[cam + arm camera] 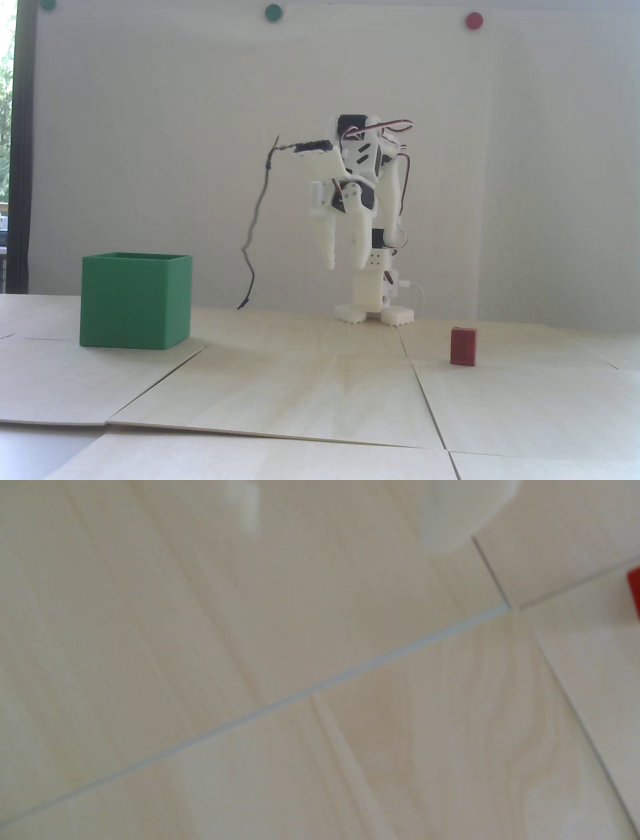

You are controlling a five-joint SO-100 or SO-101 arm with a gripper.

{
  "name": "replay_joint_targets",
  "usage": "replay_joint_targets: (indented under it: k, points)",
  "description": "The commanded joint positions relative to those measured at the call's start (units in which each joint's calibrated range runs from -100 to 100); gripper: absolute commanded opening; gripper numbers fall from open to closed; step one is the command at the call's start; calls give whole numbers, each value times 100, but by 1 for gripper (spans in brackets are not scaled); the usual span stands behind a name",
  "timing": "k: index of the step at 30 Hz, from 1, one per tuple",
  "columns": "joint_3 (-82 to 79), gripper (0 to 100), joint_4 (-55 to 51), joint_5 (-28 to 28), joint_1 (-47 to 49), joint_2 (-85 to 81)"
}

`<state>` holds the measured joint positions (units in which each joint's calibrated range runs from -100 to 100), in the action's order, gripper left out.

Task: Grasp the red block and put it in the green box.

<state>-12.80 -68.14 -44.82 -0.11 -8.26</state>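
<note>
Arm: white, upright at the back of the surface (320,390), wrist bent so the jaws point down.
Jaws (345,263): parted, nothing between them, hanging in the air well above the surface.
Red block (463,346): standing upright on the surface, right of the arm's base in the fixed view, well apart from the jaws.
Green box (135,301): on the surface at the left in the fixed view, open top, well apart from the block.
Cable (257,220): dark, hanging loose from the arm's wrist.
Wrist view: blurred; pale wood panels with seams, and a red sliver (634,592) at the right edge, probably the block.
</note>
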Motion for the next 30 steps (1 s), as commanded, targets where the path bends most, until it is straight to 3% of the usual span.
replay_joint_targets:
  k: [1, 15, 21, 30]
  points:
    - [2274, 17, 144, 16, -97, 1004]
    - [1271, 17, -859, 37, 2187, -141]
    - [1653, 17, -842, 370, 2573, -94]
    - [3472, 17, -1416, 380, 2525, 1588]
